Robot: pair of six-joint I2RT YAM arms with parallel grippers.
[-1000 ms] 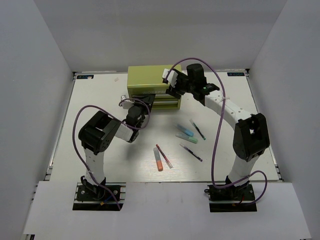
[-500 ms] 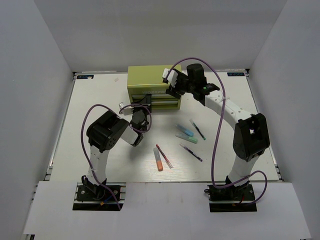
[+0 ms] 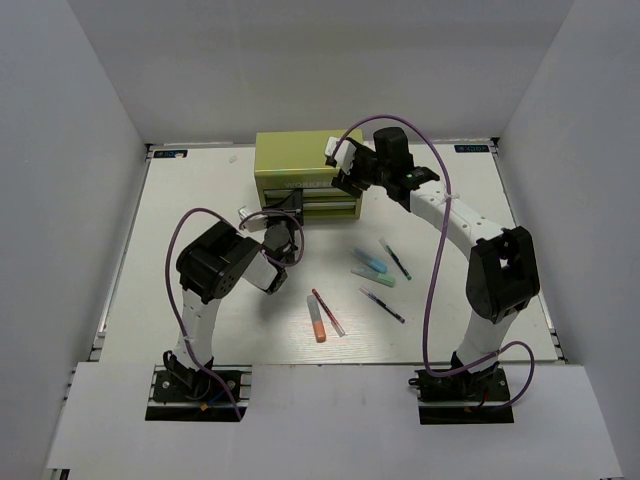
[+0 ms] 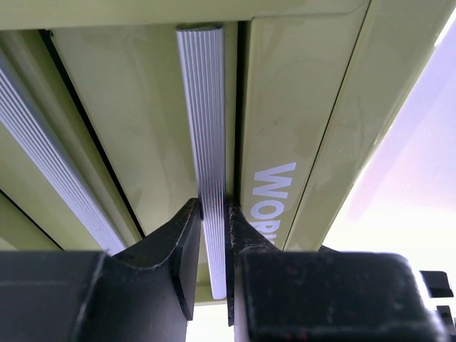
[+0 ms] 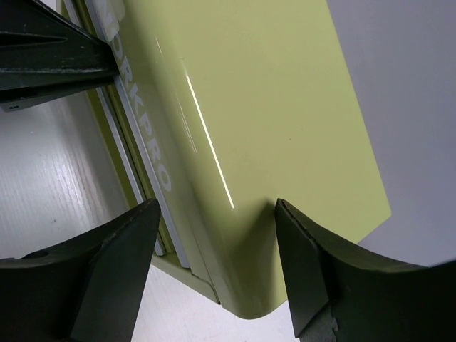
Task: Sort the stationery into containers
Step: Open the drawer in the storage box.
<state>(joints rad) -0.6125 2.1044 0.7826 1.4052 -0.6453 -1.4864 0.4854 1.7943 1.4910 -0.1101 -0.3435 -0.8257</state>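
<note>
A white table point(image 3: 200, 200) inside pale walls held everything. Nearest us lay the orange marker point(image 3: 318, 326) with the thin red-white pen point(image 3: 328, 311) just beside it, then a dark pen point(image 3: 382, 305), the teal marker point(image 3: 372, 277), the light blue marker point(image 3: 371, 263) and a second dark pen point(image 3: 395, 258). Farther off, the left gripper point(image 4: 214, 214) was clamped on the ribbed drawer handle point(image 4: 203, 107) of the yellow-green chest point(image 3: 290, 158). The right gripper point(image 5: 217, 210) hung over the chest's top right corner, its jaws wide apart.
</note>
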